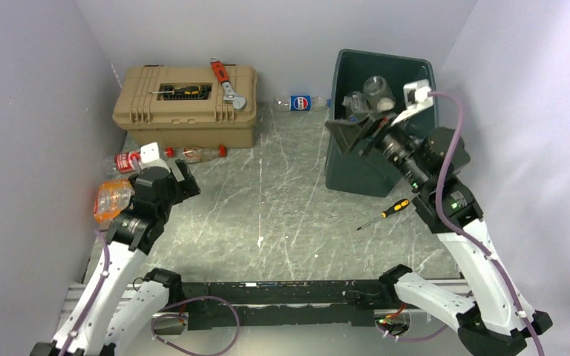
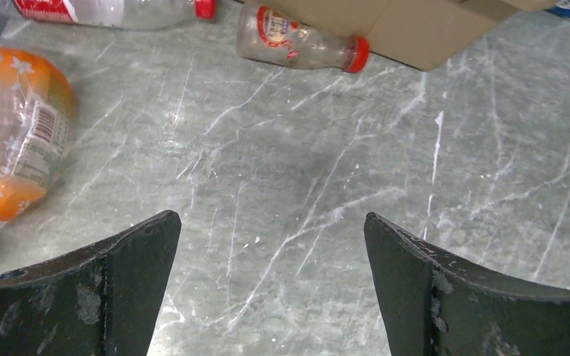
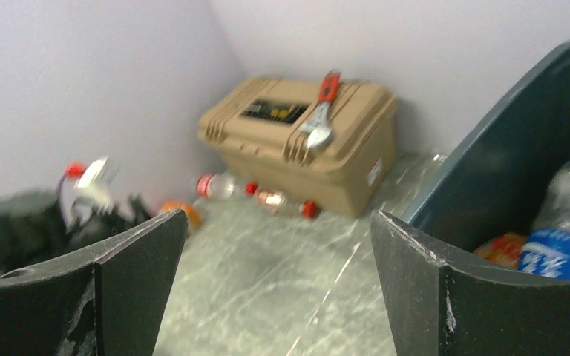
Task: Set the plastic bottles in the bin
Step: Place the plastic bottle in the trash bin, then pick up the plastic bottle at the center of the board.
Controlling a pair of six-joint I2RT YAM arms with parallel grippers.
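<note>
The dark green-grey bin (image 1: pixel 375 167) stands at the back right with several bottles (image 1: pixel 377 90) inside. My right gripper (image 1: pixel 350 132) is open and empty, held at the bin's left rim; in the right wrist view (image 3: pixel 278 230) the bin wall (image 3: pixel 490 163) and a blue-labelled bottle (image 3: pixel 560 252) are to the right. My left gripper (image 1: pixel 187 178) is open and empty over the floor (image 2: pixel 271 230). An orange-labelled crushed bottle (image 1: pixel 111 200) (image 2: pixel 11 133) lies left of it. Two red-capped bottles (image 1: pixel 122 160) (image 1: pixel 202 153) lie before the toolbox; one shows close (image 2: pixel 300 43). A blue-labelled bottle (image 1: pixel 302 102) lies by the back wall.
A tan toolbox (image 1: pixel 185 111) stands at the back left with a red wrench (image 1: pixel 225 80) and a screwdriver (image 1: pixel 182 90) on its lid. A yellow-handled screwdriver (image 1: pixel 386 213) lies in front of the bin. Walls close in on the left, back and right.
</note>
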